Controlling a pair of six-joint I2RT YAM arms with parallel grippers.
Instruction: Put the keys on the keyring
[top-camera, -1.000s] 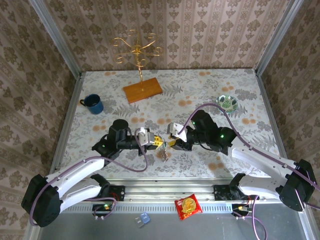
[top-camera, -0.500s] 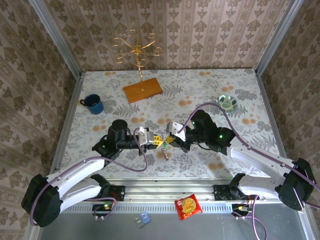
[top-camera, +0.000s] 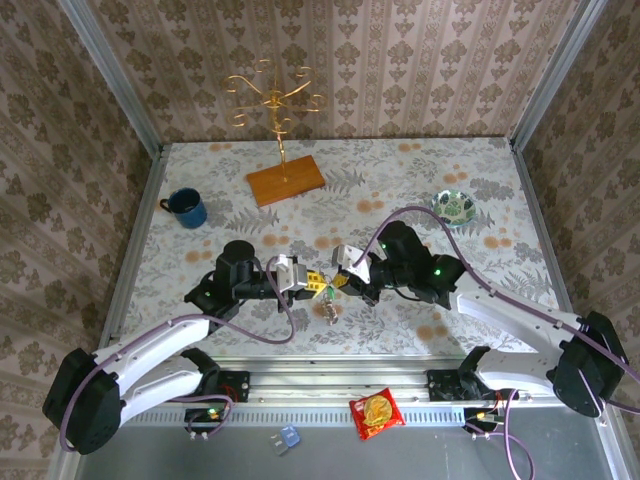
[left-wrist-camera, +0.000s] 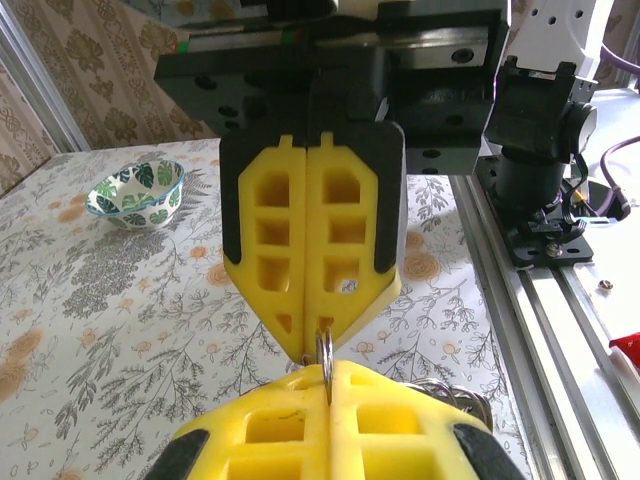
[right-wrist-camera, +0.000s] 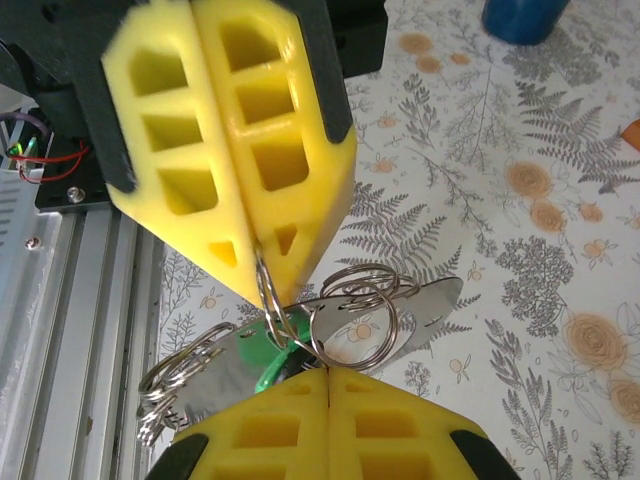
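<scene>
yellow pads (right-wrist-camera: 250, 150) meet tip to tip at the top view's centre
left gripper (top-camera: 312, 283) is clamped on the keyring (right-wrist-camera: 265, 290), steadying it above the table (top-camera: 400, 180); right gripper (top-camera: 343, 283) is pinched shut on the keys (right-wrist-camera: 268, 366) just beside it, likely to work one onto the wire.

Both arms (top-camera: 150, 350) have white links, black joints, trailing purple cables (top-camera: 291, 318) and yellow cut-out fingers (left-wrist-camera: 270, 230) backed in black.

High rear overview of table (top-camera: 420, 170); close opposed wrist views, keys (right-wrist-camera: 270, 360) between.
</scene>
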